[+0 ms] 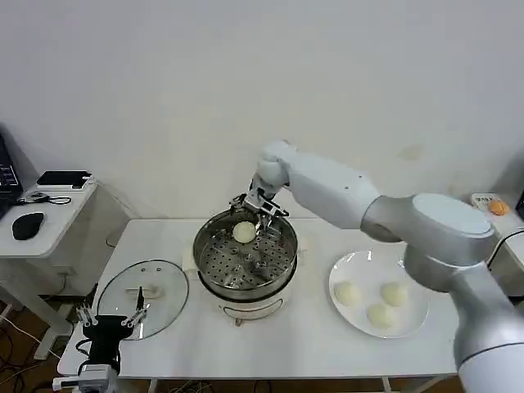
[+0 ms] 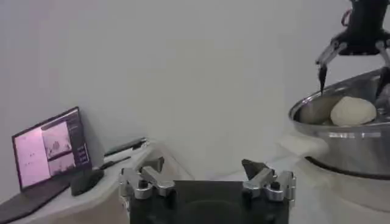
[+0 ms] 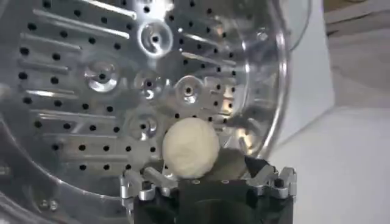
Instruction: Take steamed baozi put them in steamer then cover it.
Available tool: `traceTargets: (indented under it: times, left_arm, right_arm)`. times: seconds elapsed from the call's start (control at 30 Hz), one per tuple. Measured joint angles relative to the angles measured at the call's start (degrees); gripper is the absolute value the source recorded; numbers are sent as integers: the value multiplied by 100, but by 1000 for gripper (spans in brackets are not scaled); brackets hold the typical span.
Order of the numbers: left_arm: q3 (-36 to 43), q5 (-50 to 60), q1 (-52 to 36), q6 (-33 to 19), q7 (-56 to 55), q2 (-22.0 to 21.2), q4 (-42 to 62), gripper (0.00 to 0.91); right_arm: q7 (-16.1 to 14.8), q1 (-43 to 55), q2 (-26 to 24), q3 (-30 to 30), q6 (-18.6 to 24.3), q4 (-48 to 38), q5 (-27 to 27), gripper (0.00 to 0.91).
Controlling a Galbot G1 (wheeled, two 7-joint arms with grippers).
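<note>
Stainless steel is gleaming at the middle of the white surface (image 1: 327,344), where the steamer (image 1: 245,260) is standing on its white base. One steamed baozi (image 1: 244,232) is lying on the perforated tray floor, at the far side of the pot close to the wall. The right tool (image 1: 259,210) is hanging over the pot's far rim, directly above that bun, with the white right arm reaching in from the robot's right. Its fingers are standing spread apart; in the left wrist view the right tool (image 2: 353,70) is showing its dark fingertips splayed above the bun (image 2: 352,111), with a gap between them and the dough, so it is holding nothing. From the right wrist view the bun (image 3: 190,148) is sitting on the holed tray just beyond the right tool's (image 3: 208,176) parted fingers.

Three more steamed baozi are resting on a flat white plate (image 1: 413,319) on the robot's right of the steamer, well apart from it: one (image 1: 347,292) nearest the pot, one (image 1: 395,293) beside it, and one (image 1: 381,315) towards the near edge.

The cover (image 1: 143,298) is lying flat on the surface on the robot's left of the steamer, handle up. The left tool (image 1: 109,320) is idling at the near left corner of the surface, beside the cover's near rim, its fingers standing wide apart and gripping nothing; the left wrist view is showing the same parted fingers (image 2: 145,182).
</note>
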Motion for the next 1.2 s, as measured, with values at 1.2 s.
traceTargets:
  times: [1.2]
  left_arm:
    - [53, -309, -294, 309, 251, 612, 68, 907]
  right_arm:
    - [725, -1200, -4580, -372, -2990, 3147, 1108, 907]
